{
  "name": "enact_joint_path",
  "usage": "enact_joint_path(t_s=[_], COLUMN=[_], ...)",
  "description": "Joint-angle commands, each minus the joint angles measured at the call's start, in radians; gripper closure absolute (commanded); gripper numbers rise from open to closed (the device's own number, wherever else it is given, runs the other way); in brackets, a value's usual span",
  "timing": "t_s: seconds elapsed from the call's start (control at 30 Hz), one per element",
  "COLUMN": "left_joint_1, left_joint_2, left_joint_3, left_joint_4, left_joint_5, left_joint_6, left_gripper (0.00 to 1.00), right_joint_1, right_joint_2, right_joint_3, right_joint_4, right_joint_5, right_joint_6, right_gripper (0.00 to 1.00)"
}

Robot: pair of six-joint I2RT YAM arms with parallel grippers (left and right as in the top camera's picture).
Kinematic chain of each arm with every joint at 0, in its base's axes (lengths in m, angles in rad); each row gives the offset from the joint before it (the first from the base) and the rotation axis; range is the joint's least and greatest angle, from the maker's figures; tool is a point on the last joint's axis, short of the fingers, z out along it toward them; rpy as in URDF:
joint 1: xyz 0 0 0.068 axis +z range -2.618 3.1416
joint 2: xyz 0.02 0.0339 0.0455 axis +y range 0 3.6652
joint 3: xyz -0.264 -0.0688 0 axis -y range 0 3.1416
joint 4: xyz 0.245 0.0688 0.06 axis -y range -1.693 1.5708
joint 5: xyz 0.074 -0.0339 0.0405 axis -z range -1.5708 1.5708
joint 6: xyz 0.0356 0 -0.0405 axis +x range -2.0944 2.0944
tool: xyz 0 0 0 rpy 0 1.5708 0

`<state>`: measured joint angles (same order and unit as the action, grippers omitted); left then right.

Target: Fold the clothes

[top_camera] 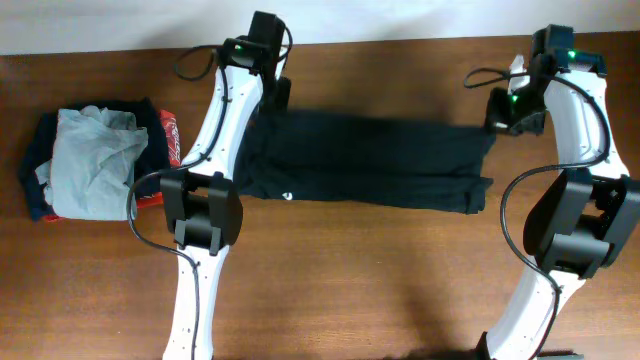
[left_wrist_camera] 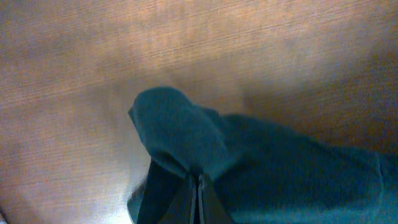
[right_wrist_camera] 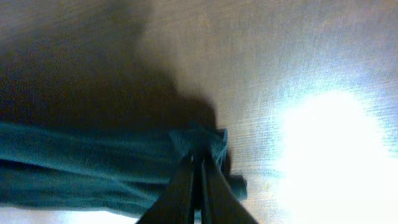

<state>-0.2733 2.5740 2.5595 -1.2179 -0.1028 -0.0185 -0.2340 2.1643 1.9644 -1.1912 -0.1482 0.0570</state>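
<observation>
off on the left side of the table (top_camera: 350,290) a small heap of other clothes is parked. a light grey garment (top_camera: 95,165) is crumpled on top of a navy garment (top_camera: 33,165), and a red-orange garment (top_camera: 166,130) is tucked in at the heap's right edge, just beside the left arm. the heap is kept apart from the black t-shirt (top_camera: 370,160); only the arms themselves are draped over the shirt's ends.

the shirt is stretched into a long band across the middle of the table between the two arms, and its tiny white logo mark (top_camera: 287,195) can be seen near the lower left corner. the left gripper (left_wrist_camera: 198,180) is pinched fully together on a bunched fold at the shirt's far left corner, with fabric humped up just past the fingertips. the right gripper (right_wrist_camera: 200,160) is clamped just as tight on a small puckered corner at the far right end. those corners are lifted off the wood.

the surface is plain brown wood grain, with a bright glare patch caught in the right wrist view. a pale strip of wall (top_camera: 400,15) is seen along the far edge.
</observation>
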Motion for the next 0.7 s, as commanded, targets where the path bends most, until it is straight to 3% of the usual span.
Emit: enact_joint_path(t_s=[0.0, 0.27, 0.67], left_joint_1=[0.008, 0.007, -0.032], left_joint_2=[0.005, 0.005, 0.005], left_joint_3=[0.018, 0.018, 0.018], left_joint_4=[-0.105, -0.265, -0.380], left_joint_5=[-0.036, -0.035, -0.032], left_joint_6=[0.005, 0.005, 0.005], left_gripper=[0.99, 1.00, 0.98], right_joint_1=[-0.014, -0.043, -0.043], right_joint_2=[-0.012, -0.011, -0.011], right_joint_3=[0.018, 0.015, -0.072], right_joint_4=[-0.089, -0.153, -0.159], right_joint_5=[-0.012, -0.035, -0.024], right_joint_6=[0.029, 0.027, 0.025], right_gripper=[0.96, 0.96, 0.96])
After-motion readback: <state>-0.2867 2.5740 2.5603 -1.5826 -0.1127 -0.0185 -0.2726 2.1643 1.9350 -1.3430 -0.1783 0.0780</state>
